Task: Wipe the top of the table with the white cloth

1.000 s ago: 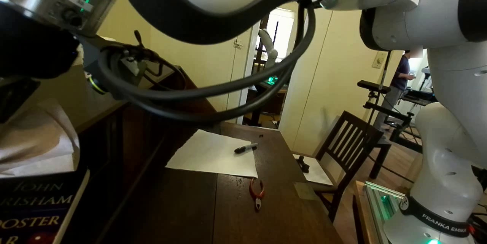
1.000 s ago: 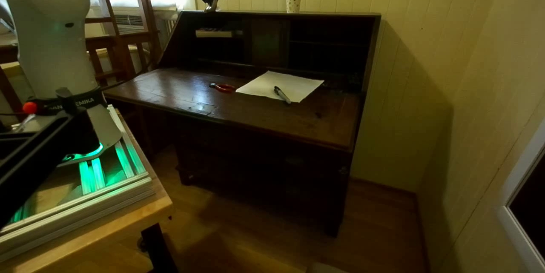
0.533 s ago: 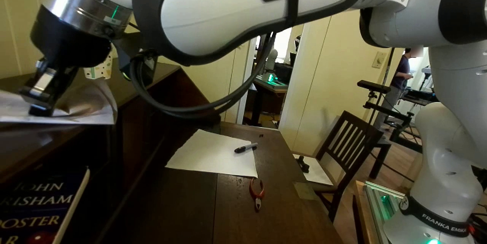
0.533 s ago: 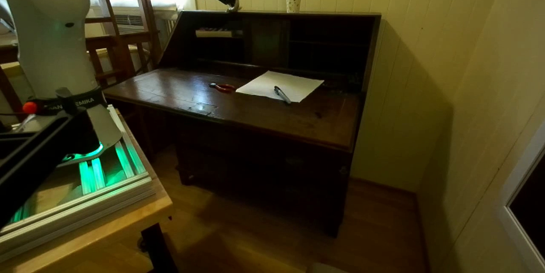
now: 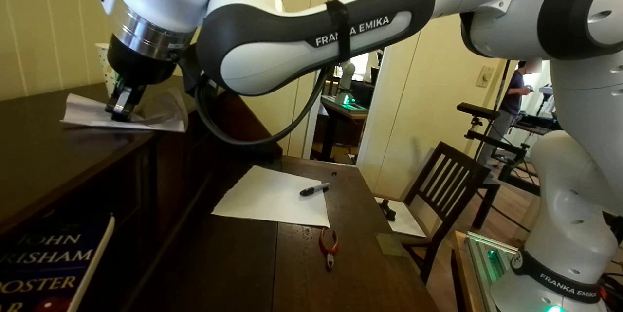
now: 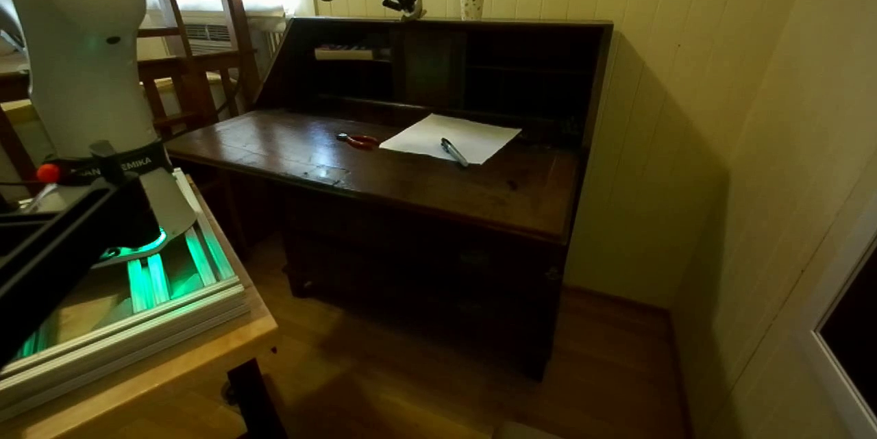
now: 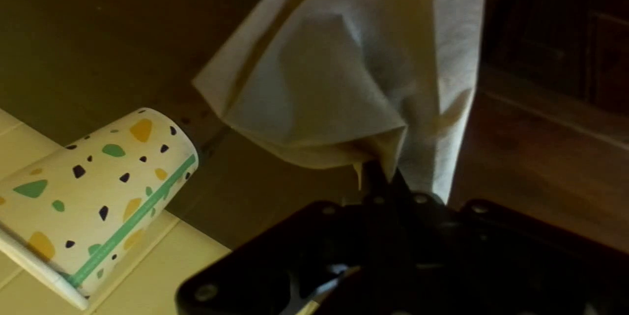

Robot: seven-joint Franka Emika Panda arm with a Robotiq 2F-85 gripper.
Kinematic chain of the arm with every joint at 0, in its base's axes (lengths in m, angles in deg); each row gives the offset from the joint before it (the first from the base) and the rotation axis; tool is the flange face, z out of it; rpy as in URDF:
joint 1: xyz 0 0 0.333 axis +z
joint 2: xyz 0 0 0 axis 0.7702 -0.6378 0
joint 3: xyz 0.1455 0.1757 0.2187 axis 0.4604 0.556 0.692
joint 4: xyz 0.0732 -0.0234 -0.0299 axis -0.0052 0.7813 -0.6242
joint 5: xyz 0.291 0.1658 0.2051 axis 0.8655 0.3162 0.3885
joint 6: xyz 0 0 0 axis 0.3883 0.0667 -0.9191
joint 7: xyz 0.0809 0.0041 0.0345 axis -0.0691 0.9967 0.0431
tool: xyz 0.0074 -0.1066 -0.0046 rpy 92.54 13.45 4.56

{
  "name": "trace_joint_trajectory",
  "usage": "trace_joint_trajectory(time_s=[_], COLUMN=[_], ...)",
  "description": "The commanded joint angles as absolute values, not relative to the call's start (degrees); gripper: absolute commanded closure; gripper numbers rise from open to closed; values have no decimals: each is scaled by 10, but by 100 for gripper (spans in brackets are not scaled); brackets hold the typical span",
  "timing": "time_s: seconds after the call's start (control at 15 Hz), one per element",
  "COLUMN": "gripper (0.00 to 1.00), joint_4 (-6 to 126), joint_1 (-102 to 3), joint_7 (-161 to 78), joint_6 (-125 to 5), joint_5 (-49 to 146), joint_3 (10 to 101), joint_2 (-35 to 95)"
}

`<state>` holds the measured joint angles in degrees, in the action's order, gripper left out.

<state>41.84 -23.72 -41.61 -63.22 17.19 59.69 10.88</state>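
Note:
The table is a dark brown wooden desk, with a raised upper top [image 5: 53, 156] and a lower writing surface that shows in both exterior views [image 6: 404, 182]. The white cloth [image 5: 168, 113] lies rumpled on the upper top near its front edge. My gripper [image 5: 119, 113] points down and is shut on the cloth. In the wrist view the closed fingertips [image 7: 385, 180] pinch a fold of the creased cloth [image 7: 334, 79], which spreads out beyond them. In an exterior view the gripper [image 6: 405, 2] and a bit of cloth [image 6: 414, 12] show above the desk's top edge.
A patterned paper cup [image 7: 103, 197] stands on the upper top near the gripper, against the wall; it also shows in an exterior view [image 6: 473, 1]. The lower surface holds a paper sheet [image 5: 267, 197], a pen [image 5: 314, 189] and red pliers [image 5: 329, 248]. A book [image 5: 48, 263] sits in a shelf compartment.
The gripper has carried the cloth along the upper top toward the cup. It moved rightward in both exterior views. The sheet, pen, pliers and cup stayed put.

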Motion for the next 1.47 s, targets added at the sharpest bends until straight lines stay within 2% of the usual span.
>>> trace_joint_trajectory(time_s=[0.0, 0.47, 0.6, 1.4], gripper=[100, 100, 100, 100], joint_4=[459, 456, 459, 496], joint_1=[-244, -263, -263, -238], joint_7=[-402, -363, -363, -483], joint_6=[-636, -637, -624, -638], joint_5=[236, 390, 402, 176], joint_3=[649, 785, 795, 598], joint_2=[131, 125, 124, 162])
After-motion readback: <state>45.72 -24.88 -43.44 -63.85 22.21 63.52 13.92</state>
